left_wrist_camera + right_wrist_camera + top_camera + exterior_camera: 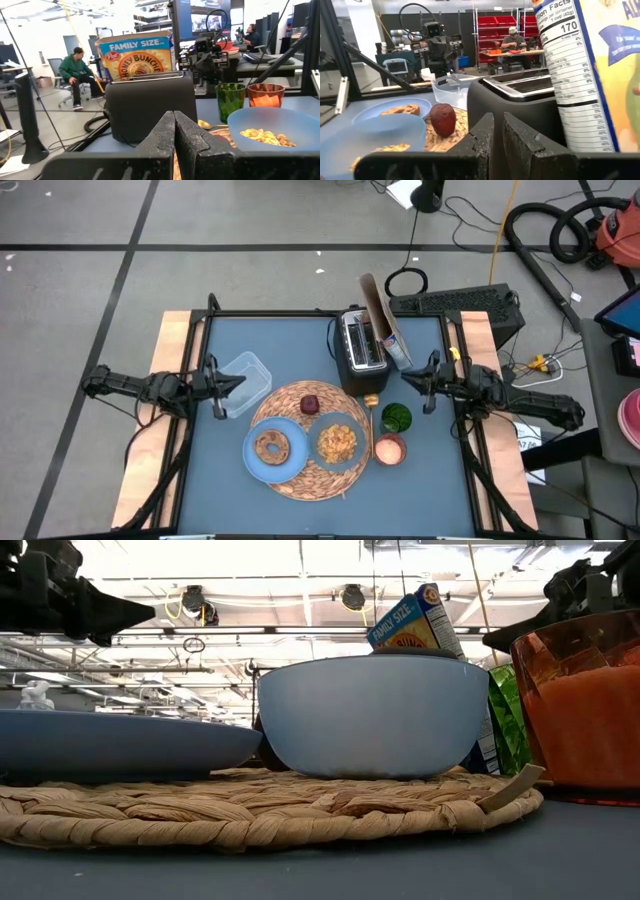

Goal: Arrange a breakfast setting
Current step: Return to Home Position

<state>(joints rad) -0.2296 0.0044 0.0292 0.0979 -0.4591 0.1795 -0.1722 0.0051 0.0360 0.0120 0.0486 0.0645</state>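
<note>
A round straw mat [310,472] lies at the table's middle front. On it rest a light-blue plate [290,466] bearing a brown bagel [271,447], a pale-blue bowl [352,425] of tan cereal [338,442], and a dark-red fruit [310,404]. An orange-pink cup [389,450] stands on the table just right of the mat. My left gripper [240,383] hovers shut at the table's left, over the clear tub. My right gripper [405,383] hovers shut at the right, beside the toaster. Neither touches anything.
A black-and-silver toaster [360,352] stands behind the mat, with a cereal box [385,325] leaning at its right. A green glass [397,418] stands behind the cup. A clear square tub [243,380] sits left of the mat. People sit in the room beyond.
</note>
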